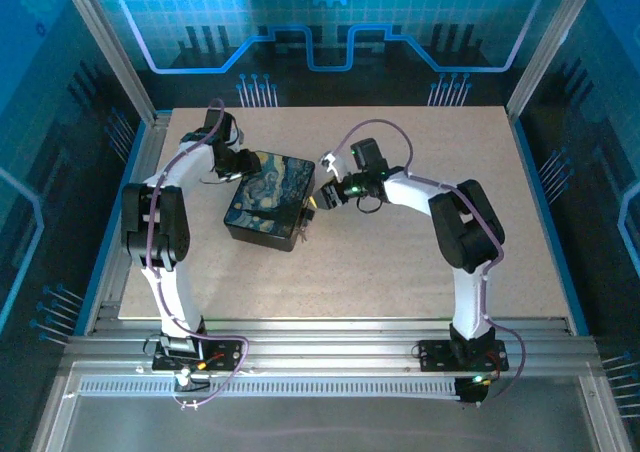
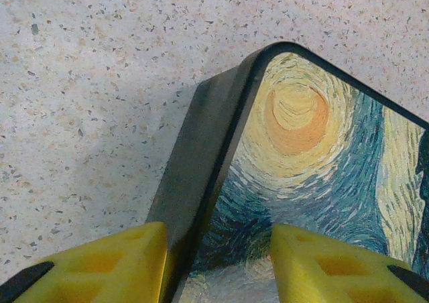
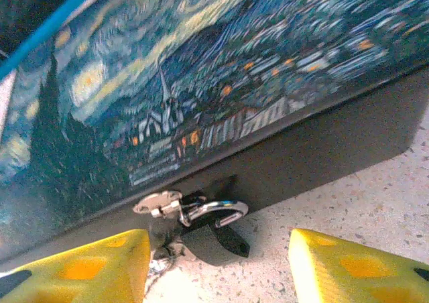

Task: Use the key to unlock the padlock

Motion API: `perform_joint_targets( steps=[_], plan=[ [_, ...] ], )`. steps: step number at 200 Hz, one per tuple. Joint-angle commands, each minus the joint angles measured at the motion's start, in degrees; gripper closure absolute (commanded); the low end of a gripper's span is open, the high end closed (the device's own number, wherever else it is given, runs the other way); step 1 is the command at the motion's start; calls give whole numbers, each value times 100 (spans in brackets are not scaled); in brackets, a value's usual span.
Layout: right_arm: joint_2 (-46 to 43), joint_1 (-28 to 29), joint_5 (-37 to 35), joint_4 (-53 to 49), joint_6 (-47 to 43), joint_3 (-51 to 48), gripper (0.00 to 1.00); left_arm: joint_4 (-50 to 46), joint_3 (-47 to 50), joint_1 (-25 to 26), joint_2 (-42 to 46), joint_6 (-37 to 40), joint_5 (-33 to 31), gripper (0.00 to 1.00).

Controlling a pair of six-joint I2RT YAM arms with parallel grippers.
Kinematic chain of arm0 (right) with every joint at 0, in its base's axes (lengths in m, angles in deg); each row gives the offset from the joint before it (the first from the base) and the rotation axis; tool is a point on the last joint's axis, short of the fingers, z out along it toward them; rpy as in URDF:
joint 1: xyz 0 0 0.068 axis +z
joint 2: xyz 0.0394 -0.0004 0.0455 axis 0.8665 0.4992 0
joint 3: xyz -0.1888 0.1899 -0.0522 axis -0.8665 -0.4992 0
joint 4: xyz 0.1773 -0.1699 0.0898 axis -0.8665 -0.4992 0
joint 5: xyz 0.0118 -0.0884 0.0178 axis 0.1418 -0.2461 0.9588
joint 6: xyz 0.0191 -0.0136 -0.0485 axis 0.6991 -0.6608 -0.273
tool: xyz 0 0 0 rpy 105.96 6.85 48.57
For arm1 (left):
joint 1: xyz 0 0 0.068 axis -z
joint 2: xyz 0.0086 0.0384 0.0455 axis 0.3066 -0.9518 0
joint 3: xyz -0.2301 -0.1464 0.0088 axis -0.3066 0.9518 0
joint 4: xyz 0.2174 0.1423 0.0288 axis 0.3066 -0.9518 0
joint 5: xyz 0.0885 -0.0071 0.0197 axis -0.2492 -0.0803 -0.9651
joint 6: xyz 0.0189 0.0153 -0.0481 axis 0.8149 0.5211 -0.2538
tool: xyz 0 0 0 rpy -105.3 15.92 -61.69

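The padlock (image 3: 216, 209) hangs at the dark right wall of the painted box (image 3: 221, 62), its silvery shackle loop through a dark hasp tab. A pale flat silvery key (image 3: 157, 202) sticks out of the padlock's left end. My right gripper (image 3: 220, 243) is open, with the padlock and key between and just beyond its yellow fingers (image 3: 107, 263), touching neither. In the top view this gripper (image 1: 322, 196) is at the box's right side. My left gripper (image 2: 219, 249) is open and straddles the box's (image 2: 201, 155) edge, one finger beside the wall and one over the lid.
The box (image 1: 268, 200) sits left of the middle of the speckled board (image 1: 400, 272), with the left gripper (image 1: 243, 162) at its far left corner. A small silvery bit (image 3: 157, 263) lies by my right gripper's left finger. Frame rails border the board.
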Motion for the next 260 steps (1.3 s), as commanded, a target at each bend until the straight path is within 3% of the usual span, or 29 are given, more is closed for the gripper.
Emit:
perform_joint_targets(
  steps=[1,22,42,85,99,108,114,130,145,173,192,224,260],
  plan=[
    [-11,-138,612,661,1328,-371,0,-365,10,67,-9,-143,237,54],
    [-184,-103,182,723,1673,-618,0,-353,19,68,140,-145,186,53],
    [-648,83,-673,266,1162,-733,0,-372,-41,68,355,-98,79,52],
    [-1979,695,-3855,-332,8,-931,0,-556,-137,111,783,40,-166,46],
    [-2338,714,-5083,-85,604,-1156,0,-675,-43,160,895,156,-369,43],
    [-2505,598,-5515,-21,1144,-1340,0,-720,61,173,943,251,-453,42],
    [-2604,438,-5350,44,1545,-1466,0,-739,143,168,961,276,-507,42],
    [-2645,-212,-3299,323,2001,-1691,0,-751,363,167,978,345,-587,42],
    [-2511,-415,-2377,239,2147,-1673,10,-772,527,190,973,347,-644,43],
    [-2108,-416,-1564,-91,2357,-1552,28,-697,823,200,915,275,-641,48],
    [-1676,-413,-1022,22,2888,-1510,33,-759,920,195,802,250,-852,54],
    [-1089,-78,-742,437,3627,-1488,32,-881,1085,102,663,312,-1179,70],
    [-341,293,-541,1087,4419,-1360,30,-819,1353,-146,588,281,-1271,77]
  ],
)
